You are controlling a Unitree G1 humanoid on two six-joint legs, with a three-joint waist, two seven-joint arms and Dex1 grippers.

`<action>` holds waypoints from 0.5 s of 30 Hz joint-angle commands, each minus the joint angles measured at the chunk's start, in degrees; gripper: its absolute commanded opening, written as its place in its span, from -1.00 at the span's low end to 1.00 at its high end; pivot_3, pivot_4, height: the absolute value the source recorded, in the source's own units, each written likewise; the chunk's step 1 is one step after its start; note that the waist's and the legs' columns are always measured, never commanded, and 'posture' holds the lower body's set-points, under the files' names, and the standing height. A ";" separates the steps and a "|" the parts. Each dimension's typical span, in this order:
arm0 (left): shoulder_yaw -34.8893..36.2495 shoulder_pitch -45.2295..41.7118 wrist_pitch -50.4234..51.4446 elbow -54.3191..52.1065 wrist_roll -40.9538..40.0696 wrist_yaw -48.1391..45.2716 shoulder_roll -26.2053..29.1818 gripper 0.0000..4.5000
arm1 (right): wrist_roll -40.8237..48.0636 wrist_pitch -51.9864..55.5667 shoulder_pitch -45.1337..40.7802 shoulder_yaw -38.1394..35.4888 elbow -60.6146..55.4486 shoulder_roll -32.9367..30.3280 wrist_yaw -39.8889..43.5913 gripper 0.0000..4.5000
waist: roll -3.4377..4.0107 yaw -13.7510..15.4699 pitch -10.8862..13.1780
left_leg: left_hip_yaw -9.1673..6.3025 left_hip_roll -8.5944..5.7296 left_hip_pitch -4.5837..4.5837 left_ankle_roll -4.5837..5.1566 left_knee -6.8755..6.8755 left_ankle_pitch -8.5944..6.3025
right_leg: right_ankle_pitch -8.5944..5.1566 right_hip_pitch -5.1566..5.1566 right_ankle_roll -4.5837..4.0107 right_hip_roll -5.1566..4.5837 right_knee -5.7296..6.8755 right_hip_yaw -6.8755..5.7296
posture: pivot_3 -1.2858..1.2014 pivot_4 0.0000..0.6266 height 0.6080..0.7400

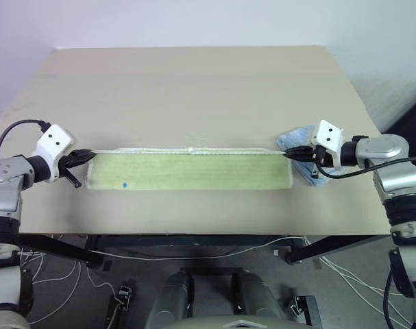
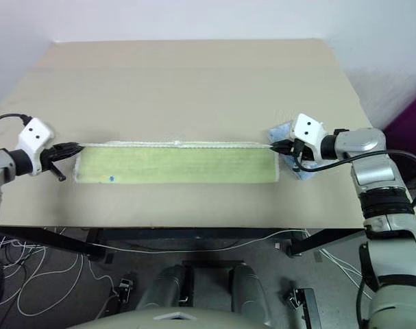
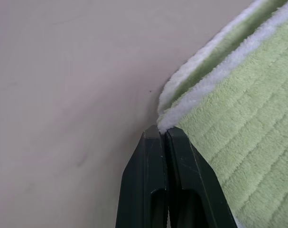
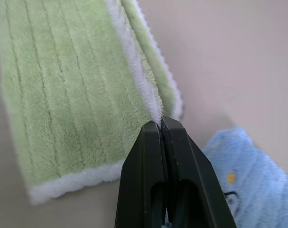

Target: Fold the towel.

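Green terry towel (image 1: 190,171) lies folded lengthwise, each far corner pinched by left end effector (image 1: 86,155) and right end effector (image 1: 288,155).

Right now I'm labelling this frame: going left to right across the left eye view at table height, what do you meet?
Left gripper, shut on a towel corner → towel → right gripper, shut on the opposite corner → blue cloth.
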 commanded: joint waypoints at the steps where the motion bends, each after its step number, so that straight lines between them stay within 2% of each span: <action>1: 0.07 -2.52 -2.27 3.35 1.94 3.16 0.17 -1.00 | -2.26 -3.16 -2.98 -0.48 4.60 0.54 -1.80 -0.99 | 0.00 -0.01 0.00 | 0.00 0.00 0.00 0.00 0.01 0.00 | 0.00 0.00 0.00 0.00 0.01 0.00 | 0.03 -0.52 1.00; 6: 0.55 -2.92 -2.64 4.59 1.25 3.36 -0.85 -1.00 | -2.78 -4.57 -3.12 -0.49 6.43 1.32 -1.01 -0.99 | 0.00 0.00 0.00 | 0.00 -0.02 0.00 0.00 0.01 0.00 | 0.00 -0.01 0.00 -0.01 0.04 0.01 | 0.03 -0.52 1.00; 7: 1.06 -2.80 -2.45 4.45 0.62 3.37 -1.11 -1.00 | -2.69 -4.45 -3.06 -0.62 6.46 1.37 -0.92 -0.91 | 0.00 0.01 0.00 | 0.00 -0.02 0.00 0.00 0.01 0.00 | 0.00 -0.01 0.00 -0.01 0.05 0.01 | 0.03 -0.52 1.00; 10: 2.51 -2.60 -1.12 3.72 -1.31 3.35 -1.78 -0.70 | -2.26 -3.65 -3.37 -1.55 6.83 1.51 -1.43 -0.59 | 0.00 -0.03 0.00 | 0.00 -0.02 0.00 0.00 0.02 0.00 | 0.00 -0.03 0.01 -0.01 0.08 0.01 | 0.03 -0.52 1.00; 15: 4.31 -2.58 0.61 2.37 -3.03 4.81 -2.53 0.05 | -1.71 -3.14 -3.28 -3.21 6.16 0.80 -2.54 0.18 | 0.00 -0.04 0.00 | 0.00 -0.02 0.00 0.00 0.02 0.00 | 0.00 -0.05 0.01 -0.01 0.12 0.02 | 0.03 -0.52 1.00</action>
